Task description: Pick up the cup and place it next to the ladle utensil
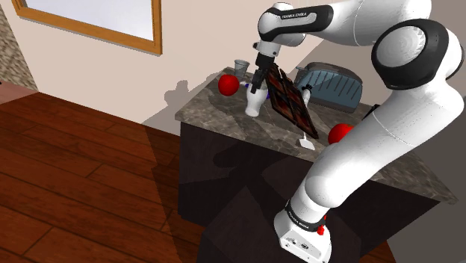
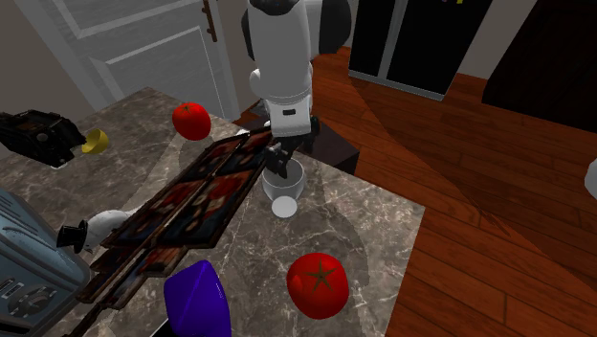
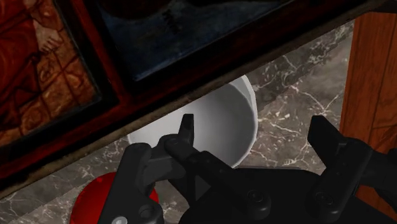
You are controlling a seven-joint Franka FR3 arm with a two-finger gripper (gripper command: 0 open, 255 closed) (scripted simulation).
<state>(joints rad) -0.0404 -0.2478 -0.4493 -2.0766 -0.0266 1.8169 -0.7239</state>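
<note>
Cup: white, upright on the counter, just beside the patterned board's edge. I cannot tell whether they touch. Pincer is spread, one finger over the cup's mouth, the other outside the wall away from the board, seemingly not yet gripping. Advice: settle lower, close squarely on that wall, then lift straight up clear of the board.

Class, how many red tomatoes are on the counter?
2. The far tomato sits beyond the patterned board; the near tomato sits near the blue object. Others may be hidden.
</note>
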